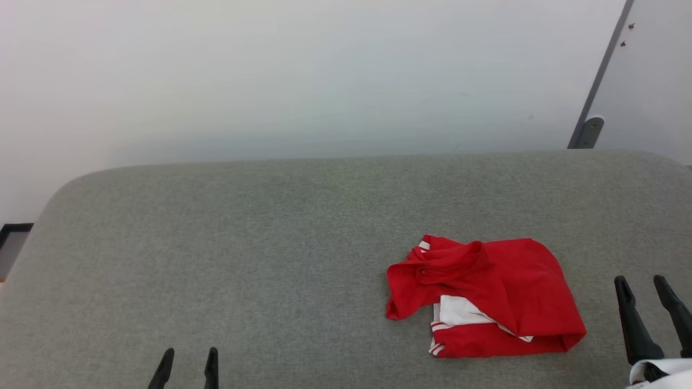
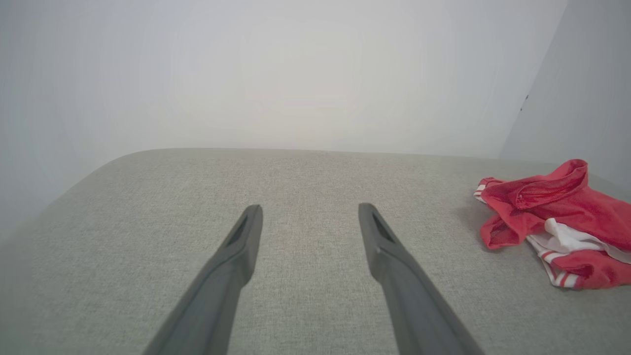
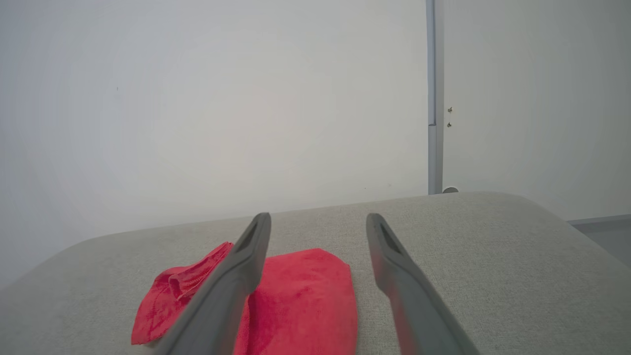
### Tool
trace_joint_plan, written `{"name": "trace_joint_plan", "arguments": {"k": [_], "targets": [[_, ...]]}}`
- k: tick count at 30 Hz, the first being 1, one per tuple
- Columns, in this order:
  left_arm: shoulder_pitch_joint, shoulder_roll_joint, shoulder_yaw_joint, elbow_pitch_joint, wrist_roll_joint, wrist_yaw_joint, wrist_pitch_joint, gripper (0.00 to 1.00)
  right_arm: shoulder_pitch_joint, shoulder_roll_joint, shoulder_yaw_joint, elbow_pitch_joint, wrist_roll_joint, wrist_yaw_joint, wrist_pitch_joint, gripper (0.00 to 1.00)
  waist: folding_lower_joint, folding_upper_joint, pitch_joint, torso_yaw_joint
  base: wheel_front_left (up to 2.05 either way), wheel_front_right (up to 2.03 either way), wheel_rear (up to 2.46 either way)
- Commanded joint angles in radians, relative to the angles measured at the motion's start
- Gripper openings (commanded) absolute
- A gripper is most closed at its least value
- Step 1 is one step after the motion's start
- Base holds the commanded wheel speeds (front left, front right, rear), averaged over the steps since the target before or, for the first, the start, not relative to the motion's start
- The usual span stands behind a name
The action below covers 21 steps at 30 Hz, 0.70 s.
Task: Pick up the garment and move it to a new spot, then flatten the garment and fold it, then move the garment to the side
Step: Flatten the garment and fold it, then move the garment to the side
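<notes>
The garment (image 1: 497,292) is a bright red jersey with white stripe trim and a white panel, lying folded and a little bunched on the right part of the grey table (image 1: 243,243). In the left wrist view the garment (image 2: 552,217) lies far to the right. The right wrist view has the garment (image 3: 305,305) low and left, partly behind a finger. My right gripper (image 1: 646,283) stands open just right of the garment, apart from it. My left gripper (image 1: 189,354) stands open at the table's front left, far from the cloth. Nothing is between either pair of fingers.
A pale wall rises behind the table. A grey upright post (image 1: 597,81) with a metal foot stands at the back right corner. The table's rounded back left corner (image 1: 70,183) drops off toward the floor.
</notes>
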Motion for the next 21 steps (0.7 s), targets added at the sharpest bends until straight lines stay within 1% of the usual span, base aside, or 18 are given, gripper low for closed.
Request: {"name": "trace_joint_plan", "arguments": {"k": [1, 5, 11, 21], "targets": [[0.016, -0.005, 0.005, -0.01, 0.006, -0.003, 0.001, 1.0, 0.022, 0.011, -0.021, -0.017, -0.007, -0.002, 0.003, 1.0, 0.0, -0.0001, 0.0, 0.007, 0.0, 0.0, 0.0], [0.027, -0.01, 0.007, -0.019, 0.011, -0.003, 0.001, 1.0, 0.053, 0.032, -0.051, -0.052, -0.021, -0.002, 0.018, 1.0, 0.0, -0.0001, 0.0, 0.014, 0.0, 0.0, 0.0], [0.02, -0.011, 0.01, -0.025, 0.014, -0.003, 0.001, 1.0, 0.058, 0.047, -0.065, -0.084, -0.036, -0.002, 0.044, 1.0, 0.0, -0.0001, -0.002, 0.013, 0.0, 0.0, 0.0], [0.018, -0.016, 0.01, -0.032, -0.001, -0.003, 0.001, 1.0, 0.061, 0.066, -0.077, -0.1, -0.037, -0.002, 0.058, 1.0, 0.0, -0.0001, 0.005, 0.014, 0.0, 0.0, 0.0]]}}
